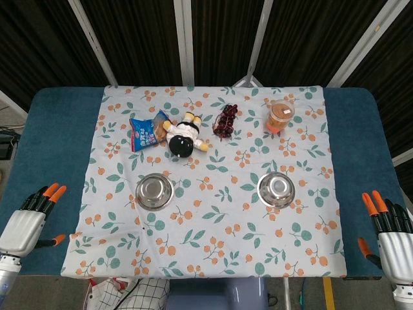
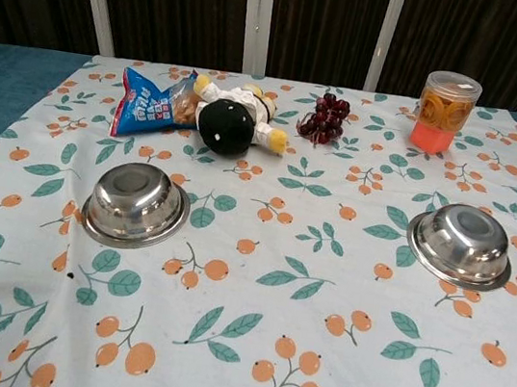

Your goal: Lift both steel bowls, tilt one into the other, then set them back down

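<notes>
In the head view, the left robot hand (image 1: 26,219) and right robot hand (image 1: 390,229) rest empty with fingers spread, each well outside its steel bowl: left bowl (image 1: 154,192), right bowl (image 1: 276,190). In the chest view neither shows; each should probably reach inward and grip a rim.

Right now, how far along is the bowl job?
Nothing looks done: the left bowl and right bowl both sit on the tablecloth. Nothing is in hand; the left hand and right hand are open at the table edges. Lifting, tilting and setting down remain.
</notes>
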Available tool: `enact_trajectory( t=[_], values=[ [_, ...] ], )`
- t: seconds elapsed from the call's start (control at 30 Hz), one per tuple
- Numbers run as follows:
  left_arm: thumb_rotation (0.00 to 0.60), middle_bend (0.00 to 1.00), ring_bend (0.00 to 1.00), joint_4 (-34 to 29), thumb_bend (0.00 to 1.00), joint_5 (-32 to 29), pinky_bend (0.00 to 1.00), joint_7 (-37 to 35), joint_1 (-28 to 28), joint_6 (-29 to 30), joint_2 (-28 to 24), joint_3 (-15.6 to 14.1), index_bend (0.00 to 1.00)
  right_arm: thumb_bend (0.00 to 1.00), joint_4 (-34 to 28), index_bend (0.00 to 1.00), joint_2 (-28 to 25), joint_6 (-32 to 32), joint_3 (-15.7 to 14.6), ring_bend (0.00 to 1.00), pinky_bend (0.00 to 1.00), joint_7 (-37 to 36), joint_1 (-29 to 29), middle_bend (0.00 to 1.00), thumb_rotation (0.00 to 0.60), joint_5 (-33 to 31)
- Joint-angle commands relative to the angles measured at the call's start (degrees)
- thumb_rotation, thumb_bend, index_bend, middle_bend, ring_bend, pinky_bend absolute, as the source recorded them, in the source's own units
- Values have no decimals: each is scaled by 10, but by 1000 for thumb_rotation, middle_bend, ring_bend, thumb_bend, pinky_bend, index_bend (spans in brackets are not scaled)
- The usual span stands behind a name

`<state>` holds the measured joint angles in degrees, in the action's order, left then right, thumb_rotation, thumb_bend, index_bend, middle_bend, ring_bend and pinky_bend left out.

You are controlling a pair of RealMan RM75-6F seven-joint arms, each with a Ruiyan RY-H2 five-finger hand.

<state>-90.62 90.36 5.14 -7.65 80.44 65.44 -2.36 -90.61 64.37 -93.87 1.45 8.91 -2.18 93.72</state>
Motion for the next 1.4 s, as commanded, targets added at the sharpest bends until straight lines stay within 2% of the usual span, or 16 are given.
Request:
enact_trajectory(
  t=[0.03,0.3,0.53,0.67,0.93,1.2,1.4],
  values=[
    [567,0,0,3,106,4,121,-1,-1,1,2,0,0,357,-1,0,0,1,0,0,98,0,1,0,600,0],
    [568,0,0,26,107,28,110,3,-24,-6,37,10,0,355,-1,0,2,13,2,0,98,2,7,0,600,-4],
    [591,0,0,18,128,8,110,54,-91,-93,88,45,0,356,-2,0,3,32,6,0,98,-1,19,0,600,-11],
    [594,0,0,-5,129,-35,110,108,-136,-160,119,74,0,356,-1,0,3,54,10,0,98,-7,29,0,600,-25],
    [594,0,0,-14,151,-132,110,215,-205,-240,180,122,0,357,6,0,2,90,15,0,98,-16,46,0,600,-47],
    [591,0,0,11,159,-230,110,295,-269,-304,228,142,0,356,9,0,-3,101,22,0,98,-33,53,0,600,-63],
    [593,0,0,39,160,-289,110,344,-301,-320,258,138,0,356,8,0,-9,97,26,0,98,-46,51,0,600,-71]
  ],
)
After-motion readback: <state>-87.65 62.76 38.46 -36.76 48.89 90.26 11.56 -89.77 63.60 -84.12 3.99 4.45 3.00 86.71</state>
